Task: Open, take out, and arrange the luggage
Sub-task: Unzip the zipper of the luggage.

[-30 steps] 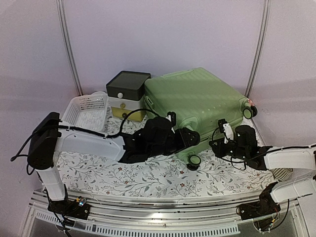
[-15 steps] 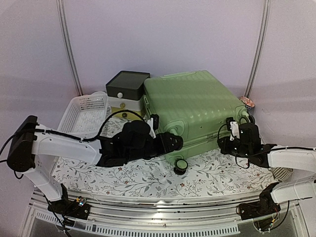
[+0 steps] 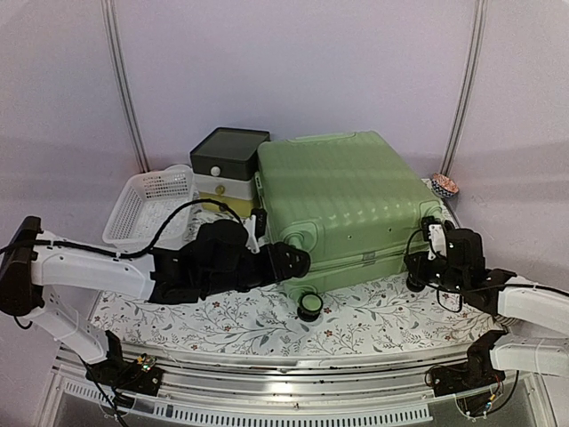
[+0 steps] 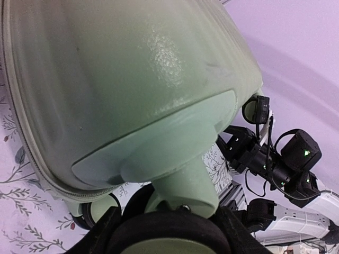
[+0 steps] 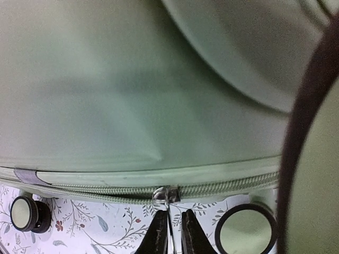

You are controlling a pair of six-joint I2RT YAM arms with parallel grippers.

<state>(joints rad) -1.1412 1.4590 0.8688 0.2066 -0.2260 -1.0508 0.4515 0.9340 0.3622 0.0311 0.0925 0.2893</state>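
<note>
1. Nearest the arm bases, the tabletop point(image 3: 222, 322) carries a white cloth printed with leafy sprigs. One black-rimmed green wheel point(image 3: 310, 305) of the lower shell stands on it.
2. The left end effector point(image 3: 298, 261) reaches in from the left to the near left corner of the luggage point(image 3: 342, 200). In the left wrist view its black fingers point(image 4: 100, 233) sit on either side of a caster wheel point(image 4: 169, 235), clamped around it just under the green wheel housing.
3. The right end effector point(image 3: 420, 265) is at the near right corner, level with the seam. In the right wrist view its fingertips point(image 5: 158, 233) are almost together, opening around the thin silver zipper pull point(image 5: 168, 203) that hangs from the zip running across the shell. Two more wheels show below that zip, one to the left point(image 5: 24, 211) and one to the right point(image 5: 246, 230).
4. The luggage lies on its broad side in the middle of the tabletop. Its ribbed light-green shell faces up, the wheel end is toward the arms, and the two shells lie together.
5. Just beside its far left corner stands a dark-lidded white-and-yellow drawer box point(image 3: 229, 160). A white mesh basket point(image 3: 147, 203) sits to the left of that box.
6. By the near right corner is a small patterned round object point(image 3: 443, 185), too small to identify.
</note>
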